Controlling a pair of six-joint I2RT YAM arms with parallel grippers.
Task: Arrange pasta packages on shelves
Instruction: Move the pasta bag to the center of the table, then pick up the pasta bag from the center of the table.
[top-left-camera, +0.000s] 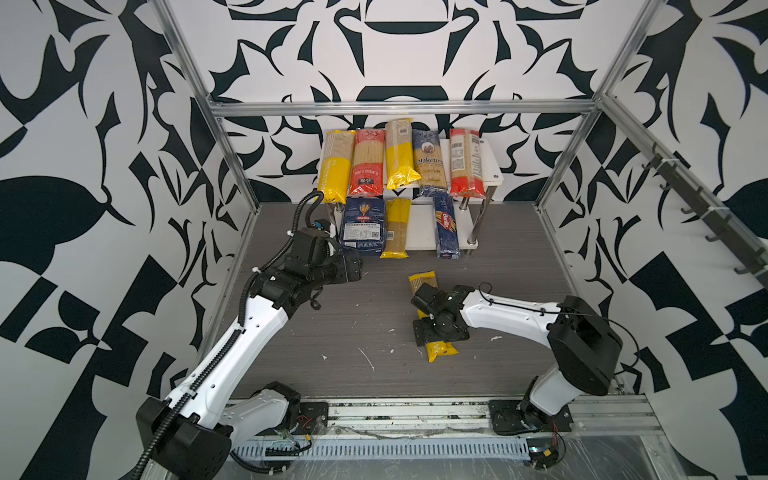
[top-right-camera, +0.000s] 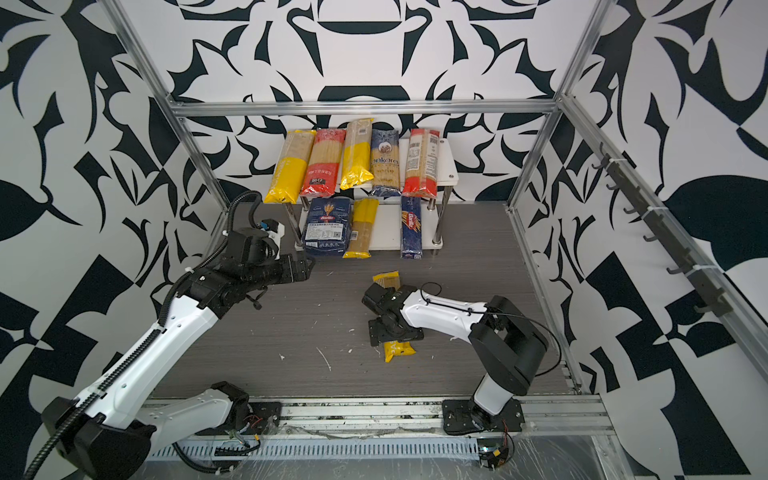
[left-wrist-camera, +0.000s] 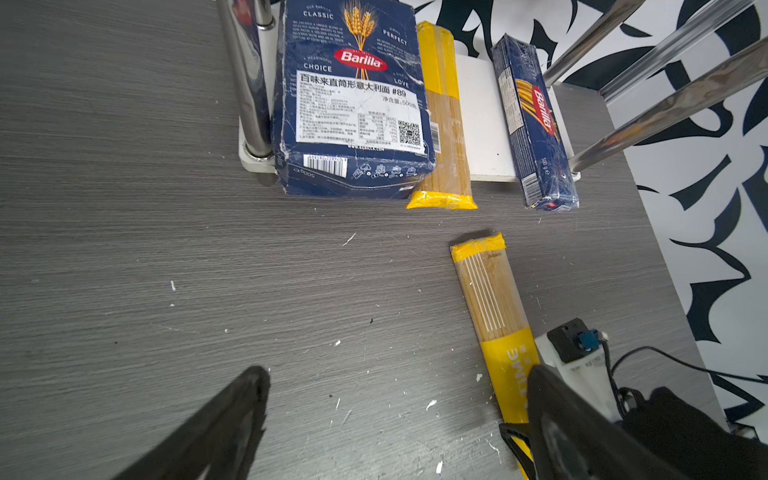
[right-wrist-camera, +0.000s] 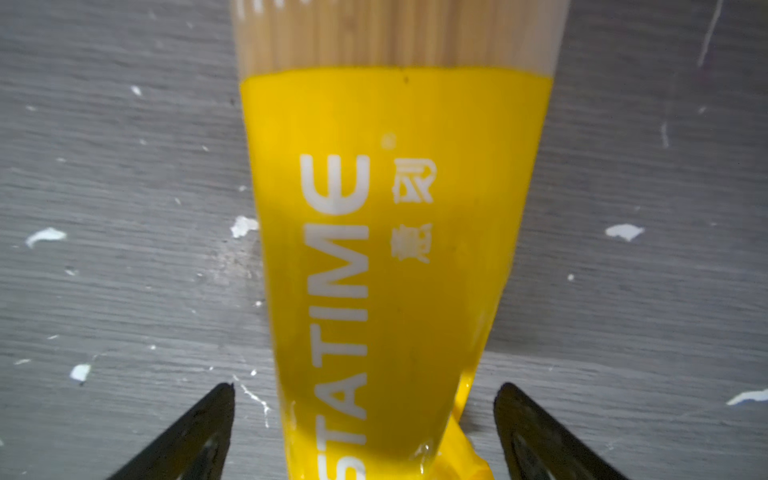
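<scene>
- Right gripper (right-wrist-camera: 365, 388) spread open, jaws straddling the yellow spaghetti bag (right-wrist-camera: 395, 208) near its printed end — not pinching, gaps show on both sides.
- Left gripper (left-wrist-camera: 397, 372) open too, empty, hovering near the shelves (top-left-camera: 419, 226).
- Bag lies flat on the table (top-left-camera: 353, 332) in front of the rack, apart from it; eight other packs (top-left-camera: 399, 153) already shelved.
- Handling guess: light, stiff lengthwise, strands brittle, film slick — grip across the narrow width nearer mid-length so it won't tip or slide.

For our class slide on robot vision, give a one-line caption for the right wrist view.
Right gripper, jaws open, straddling a yellow spaghetti bag lying on the grey table.
</scene>
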